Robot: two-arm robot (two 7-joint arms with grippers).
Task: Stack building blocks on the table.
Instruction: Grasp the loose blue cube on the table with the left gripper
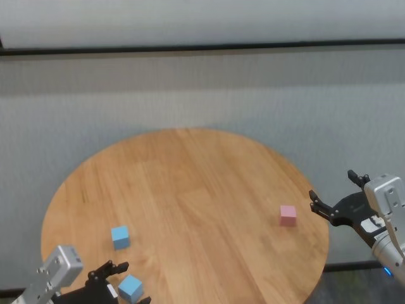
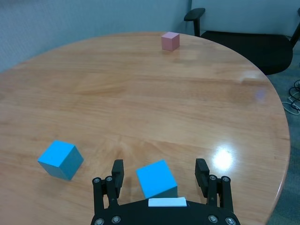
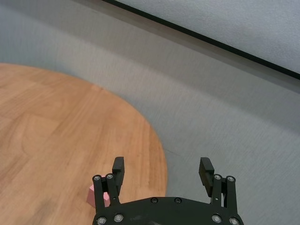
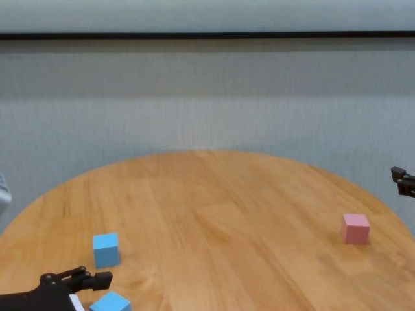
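Note:
On the round wooden table [image 1: 190, 183] lie three building blocks. One light blue block [image 1: 130, 288] [image 2: 157, 179] sits at the near left edge, between the spread fingers of my left gripper [image 1: 133, 282] [image 2: 159, 165], which is open and not touching it. A second light blue block [image 1: 120, 237] [image 2: 61, 159] [image 4: 106, 249] rests just beyond it. The pale pink block [image 1: 288, 215] [image 4: 355, 229] [image 2: 170, 41] stands alone at the right. My right gripper [image 1: 332, 185] [image 3: 162, 162] hovers open past the table's right edge, close to the pink block.
A grey wall runs behind the table. In the left wrist view a black office chair [image 2: 243, 42] stands beyond the table's far side, with cables [image 2: 293, 101] on the floor.

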